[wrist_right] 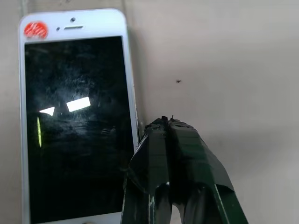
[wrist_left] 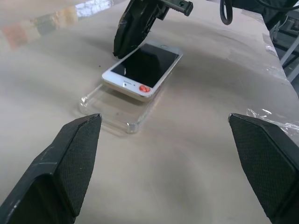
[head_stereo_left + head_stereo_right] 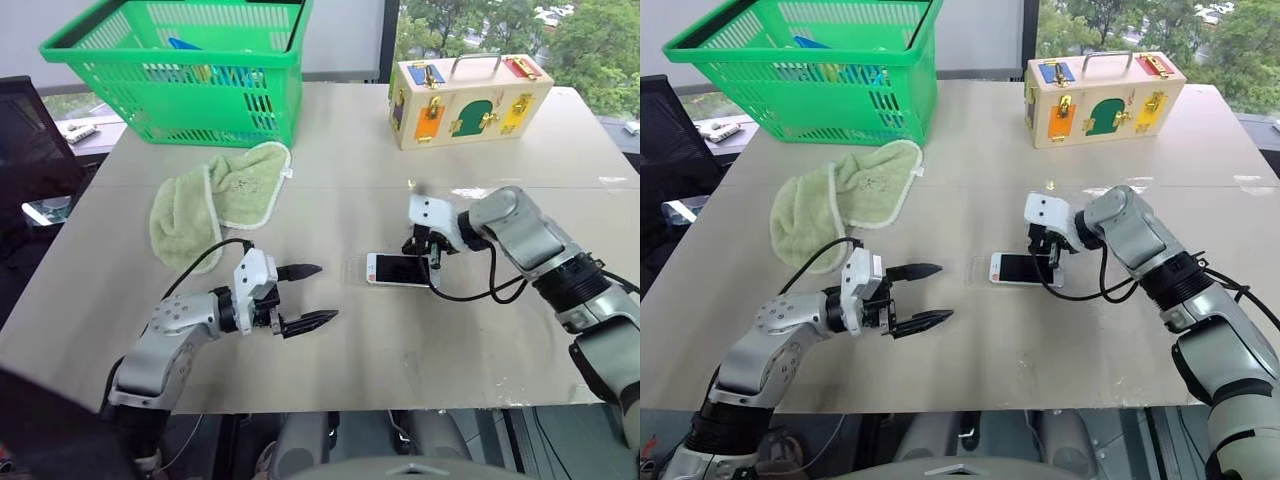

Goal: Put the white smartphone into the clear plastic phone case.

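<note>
1. The white smartphone (image 3: 399, 269) is lying screen-up near the middle of the counter (image 3: 400, 350), with a red sticker at one end of its white bezel.
2. The clear plastic phone case (image 2: 112, 112) is sitting flat on the counter under the phone; in the left wrist view the phone is resting partly on it and askew, with one end of the case sticking out past the phone's stickered end, so the phone is not seated inside the rim.
3. The right gripper (image 3: 431, 259) is pointing steeply down at the phone's far end from the left arm, its two black fingers (image 1: 173, 154) pressed together with nothing between them.
4. In the right wrist view those closed fingertips are sitting just beside the phone's long edge; whether they are touching it I cannot tell.
5. The left gripper (image 3: 306, 296) is hovering low over the counter to the left of the phone, pointing towards it, its fingers (image 2: 70, 158) spread wide and holding nothing.
6. The phone and case are lying between the spread left fingers as seen along that wrist, but well apart from them.
7. A green cloth (image 3: 215, 200) is lying crumpled on the counter behind the left arm.
8. A green basket (image 3: 190, 60) is standing at the far left, and a wooden latch box (image 3: 465, 98) at the far right.
</note>
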Action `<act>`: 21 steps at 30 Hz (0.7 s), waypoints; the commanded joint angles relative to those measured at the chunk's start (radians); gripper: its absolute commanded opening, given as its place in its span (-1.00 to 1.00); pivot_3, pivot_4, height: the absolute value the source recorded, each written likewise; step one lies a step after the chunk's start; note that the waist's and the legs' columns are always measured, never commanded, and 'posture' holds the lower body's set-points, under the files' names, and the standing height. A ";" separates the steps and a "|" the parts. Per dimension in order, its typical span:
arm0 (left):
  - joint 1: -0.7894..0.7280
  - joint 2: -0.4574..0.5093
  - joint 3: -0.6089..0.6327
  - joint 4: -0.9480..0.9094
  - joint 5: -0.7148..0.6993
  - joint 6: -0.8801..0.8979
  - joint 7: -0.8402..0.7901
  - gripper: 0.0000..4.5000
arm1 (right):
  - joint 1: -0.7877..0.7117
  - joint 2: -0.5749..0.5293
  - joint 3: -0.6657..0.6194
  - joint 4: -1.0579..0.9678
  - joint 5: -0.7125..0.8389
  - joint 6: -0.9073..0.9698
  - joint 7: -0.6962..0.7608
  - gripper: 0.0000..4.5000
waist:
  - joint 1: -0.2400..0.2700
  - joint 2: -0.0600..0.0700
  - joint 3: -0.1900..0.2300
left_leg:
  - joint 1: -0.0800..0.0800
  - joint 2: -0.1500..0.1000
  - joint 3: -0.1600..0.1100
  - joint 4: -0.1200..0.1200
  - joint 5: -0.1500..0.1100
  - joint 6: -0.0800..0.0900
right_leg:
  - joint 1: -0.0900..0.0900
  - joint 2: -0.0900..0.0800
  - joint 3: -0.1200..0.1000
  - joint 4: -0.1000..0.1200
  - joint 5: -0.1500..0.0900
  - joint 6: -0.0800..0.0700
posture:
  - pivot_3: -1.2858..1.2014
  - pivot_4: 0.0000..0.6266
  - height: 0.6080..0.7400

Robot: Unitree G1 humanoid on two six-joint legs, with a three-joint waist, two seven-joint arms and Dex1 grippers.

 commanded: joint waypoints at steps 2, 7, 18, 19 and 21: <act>-0.001 0.002 0.011 -0.043 -0.009 -0.014 0.005 1.00 | -0.009 -0.007 -0.041 -0.062 -0.010 -0.005 0.008 -0.99 | -0.001 0.000 0.000 | 0.000 0.000 0.000 0.000 0.000 0.000 | 0.000 0.000 0.000 0.000 0.000 0.000 | 0.03 -0.52 1.00; -0.011 0.000 0.007 -0.032 -0.007 -0.017 0.002 1.00 | -0.021 0.018 -0.126 -0.111 0.026 0.036 -0.043 -0.99 | -0.002 0.000 0.000 | 0.000 0.000 0.000 0.000 0.000 0.000 | 0.000 0.000 0.000 0.000 0.000 0.000 | 0.03 -0.52 1.00; -0.020 -0.005 0.005 -0.025 -0.010 -0.013 0.002 1.00 | 0.200 0.107 -0.164 -0.398 0.137 0.273 -0.175 -0.99 | -0.001 0.000 0.000 | 0.000 0.001 0.001 0.001 0.000 -0.001 | 0.000 0.000 0.001 0.001 0.000 0.000 | 0.03 -0.52 1.00; -0.016 -0.004 0.006 -0.029 -0.011 -0.013 0.002 1.00 | 0.208 0.103 -0.151 -0.399 0.124 0.272 -0.188 -0.99 | -0.002 0.000 0.000 | 0.001 0.001 0.001 0.001 0.000 -0.001 | 0.000 -0.001 0.001 0.002 0.000 0.000 | 0.03 -0.52 1.00; -0.008 -0.002 0.006 -0.036 -0.011 -0.013 0.002 1.00 | 0.229 0.091 -0.107 -0.383 0.086 0.270 -0.211 -0.99 | -0.003 0.000 0.000 | 0.001 0.001 0.001 0.001 0.000 -0.001 | 0.000 -0.001 0.001 0.002 0.000 0.000 | 0.03 -0.52 1.00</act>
